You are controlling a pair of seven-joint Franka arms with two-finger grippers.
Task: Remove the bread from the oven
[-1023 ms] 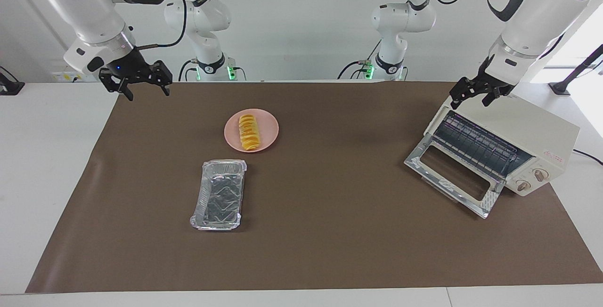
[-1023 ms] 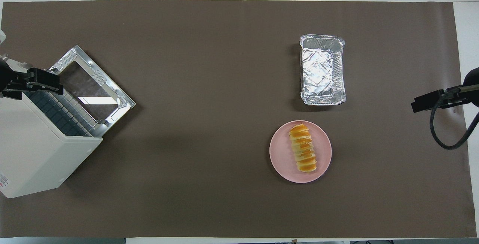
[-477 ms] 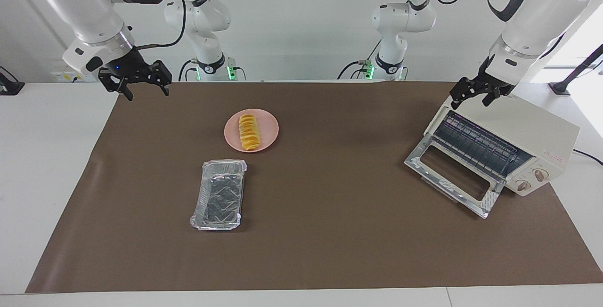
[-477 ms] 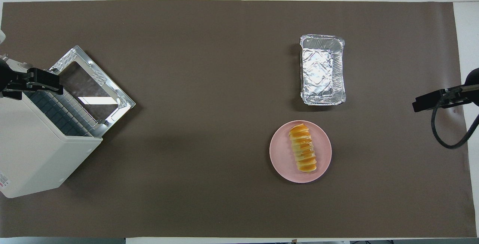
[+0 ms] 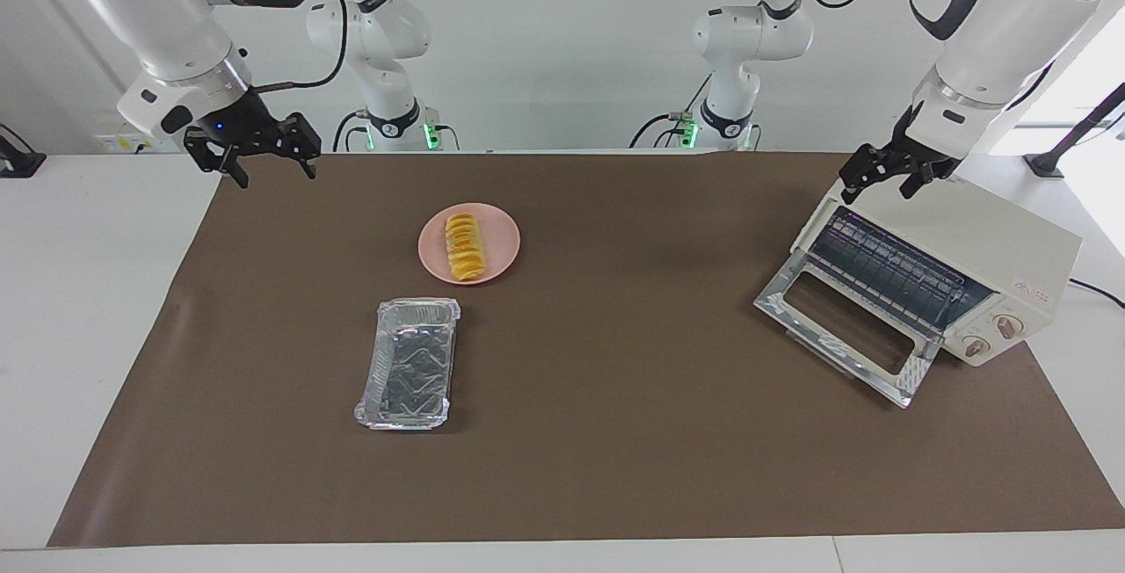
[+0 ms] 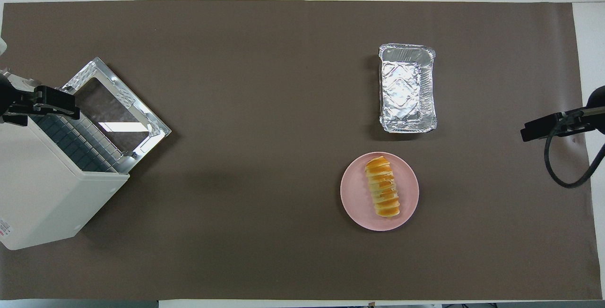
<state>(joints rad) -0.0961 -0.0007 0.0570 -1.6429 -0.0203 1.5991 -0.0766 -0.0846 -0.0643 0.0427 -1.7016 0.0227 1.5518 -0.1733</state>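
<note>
the bread (image 5: 464, 247) lies lengthwise on a pink plate (image 5: 501, 240), a little left of centre in the facing view, out of the oven (image 5: 984, 248). the plate is nearer the robots than the empty foil tray (image 5: 408, 363), which sits below it in that view. at right of the frame, at the left arm's end of the table, the oven stands with its glass door (image 5: 848, 329) dropped open and the wire rack (image 5: 888, 270) bare. the left gripper (image 5: 881, 176) hangs over the oven's top edge, fingers spread, holding nothing. at upper left, the right gripper (image 5: 264, 160) hangs over the brown mat (image 5: 615, 432) edge, also spread and empty.
</note>
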